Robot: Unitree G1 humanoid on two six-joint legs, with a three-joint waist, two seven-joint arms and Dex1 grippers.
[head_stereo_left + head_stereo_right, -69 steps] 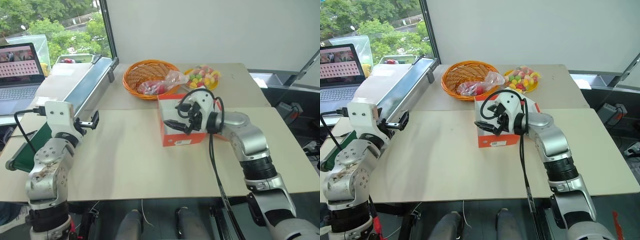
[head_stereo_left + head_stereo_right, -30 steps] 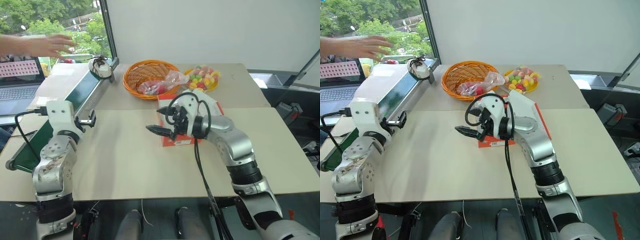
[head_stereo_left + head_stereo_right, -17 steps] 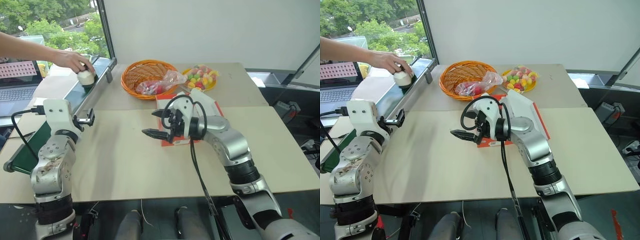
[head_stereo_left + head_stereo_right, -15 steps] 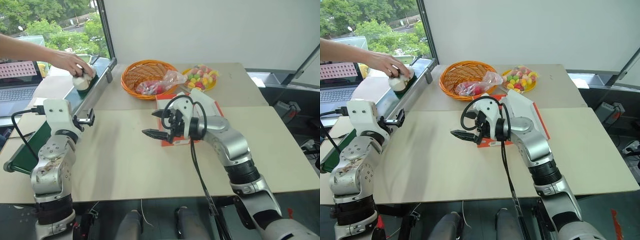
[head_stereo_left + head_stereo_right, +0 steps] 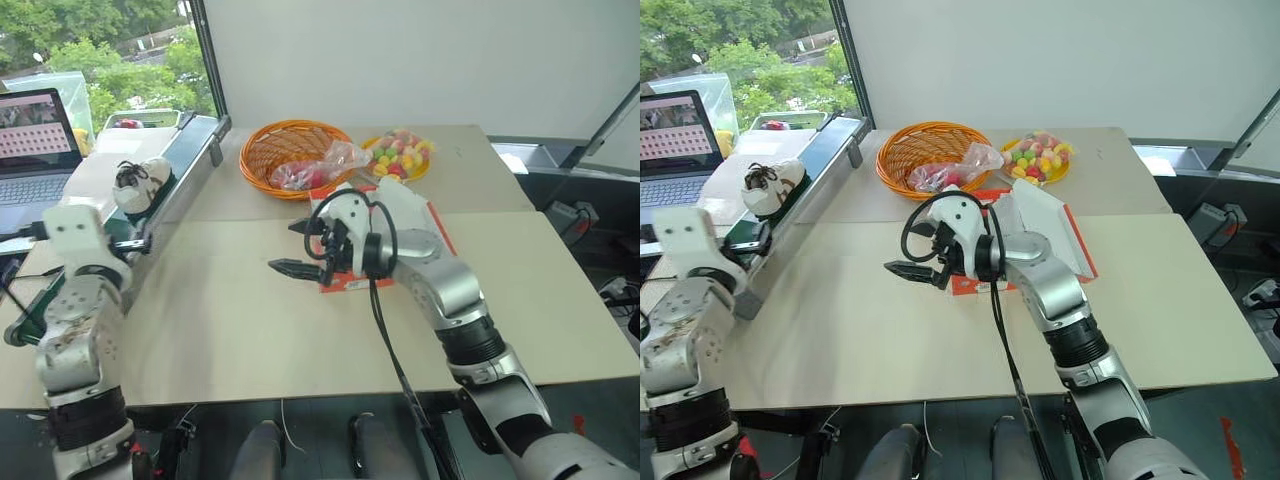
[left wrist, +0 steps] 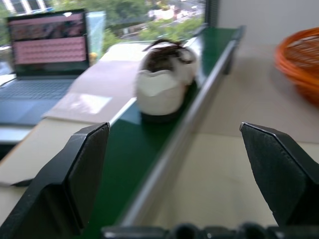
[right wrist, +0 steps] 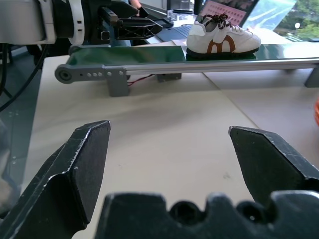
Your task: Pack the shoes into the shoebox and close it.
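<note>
Beyond the left hand (image 6: 174, 169), fingers spread wide and empty: one cream sneaker (image 5: 143, 184), dark laces, on the green conveyor belt (image 5: 178, 158). Right hand (image 5: 296, 252), equally wide apart and empty, over the table (image 5: 240, 330), pointing toward the belt. Behind it: orange shoebox (image 5: 438, 240), white lid raised.

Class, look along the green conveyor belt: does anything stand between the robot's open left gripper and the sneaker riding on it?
Nothing visible does. The sneaker sits on the green conveyor belt, and the left gripper looks straight along the belt at it, fingers spread wide, with bare belt between them.
</note>
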